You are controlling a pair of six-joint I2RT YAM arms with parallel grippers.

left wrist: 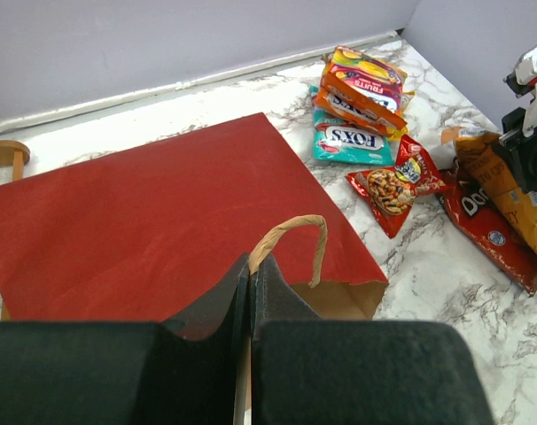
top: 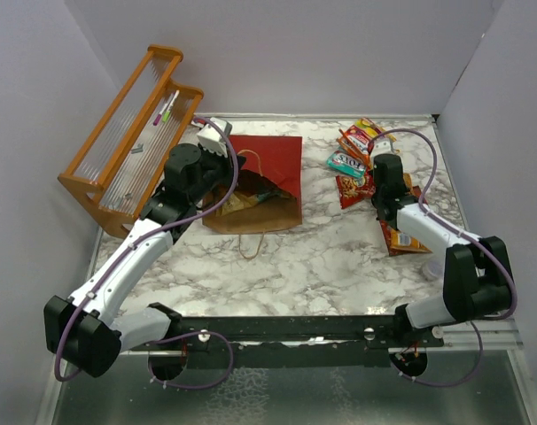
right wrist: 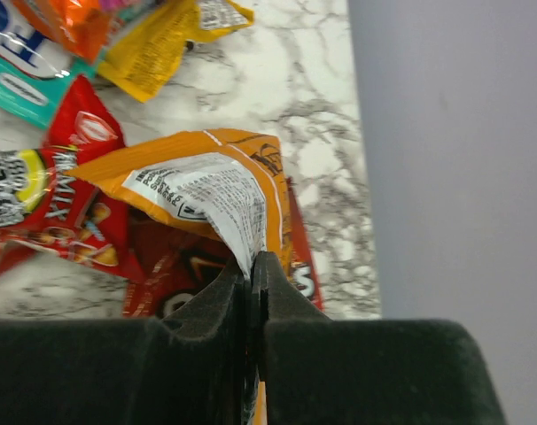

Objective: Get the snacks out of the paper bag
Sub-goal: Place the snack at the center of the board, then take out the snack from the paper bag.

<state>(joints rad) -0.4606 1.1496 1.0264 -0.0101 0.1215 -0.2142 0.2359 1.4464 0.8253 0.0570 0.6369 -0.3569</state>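
Note:
The paper bag [top: 273, 159] lies flat on the marble table, red side up, with its brown mouth towards the arms. My left gripper [left wrist: 251, 264] is shut on one looped handle [left wrist: 291, 232] at the mouth; it also shows in the top view [top: 234, 166]. My right gripper [right wrist: 255, 261] is shut on the edge of a tan-gold bag [right wrist: 198, 181], just above the red Doritos bag [right wrist: 167, 266]; it also shows in the top view [top: 386, 212]. A teal packet [left wrist: 350, 140], red-yellow packets [left wrist: 366, 80] and a red nut-mix packet [left wrist: 394, 184] lie at the back right.
An orange wooden slatted rack [top: 127, 142] stands at the back left, holding pink and green markers [top: 167, 108]. White walls close in the table at the back and both sides. The bag's second handle [top: 251, 241] lies loose on the marble.

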